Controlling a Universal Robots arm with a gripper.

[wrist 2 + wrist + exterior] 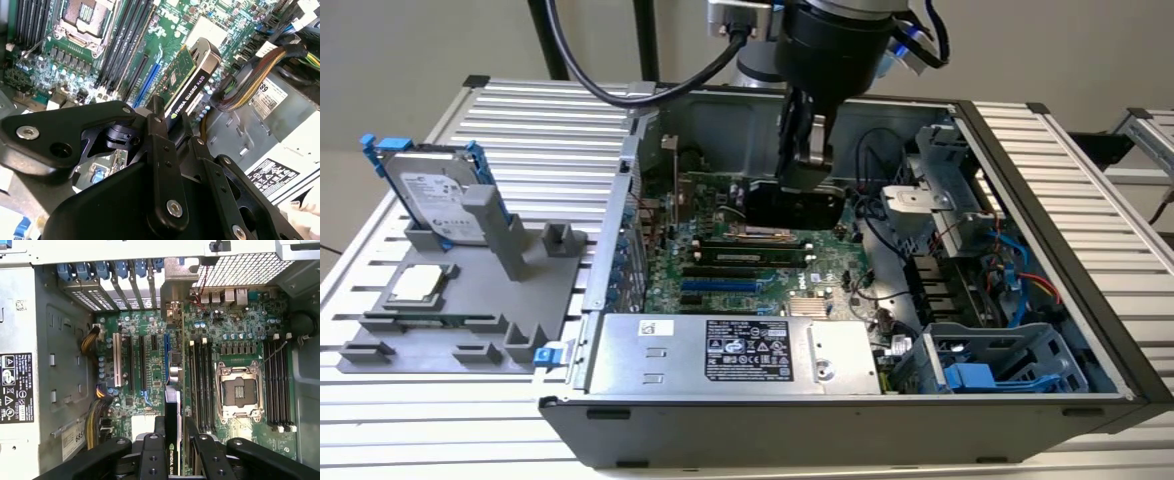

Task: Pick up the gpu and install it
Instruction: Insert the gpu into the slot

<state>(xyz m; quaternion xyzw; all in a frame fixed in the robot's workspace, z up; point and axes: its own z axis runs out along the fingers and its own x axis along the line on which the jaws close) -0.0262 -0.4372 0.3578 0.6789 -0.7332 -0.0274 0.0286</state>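
The gpu (794,207) hangs edge-down inside the open computer case (1047,230), just above the green motherboard (720,270). My gripper (803,175) is shut on its upper edge, reaching down from above. In the second wrist view the gpu (187,82) shows its green board and black cooler, clamped between the black fingers (159,125) of my gripper (170,117). In the first wrist view the gpu (171,410) runs edge-on from my gripper (172,437) toward its silver bracket (172,292), in line with and beside the blue slot (166,357).
A hard drive in a blue frame (438,195) and a square CPU chip (424,285) rest on the grey fixture at the exterior view's left. The power supply (734,350) lies at the case's near side. The empty CPU socket (240,392) and cable bundles (255,70) flank the card.
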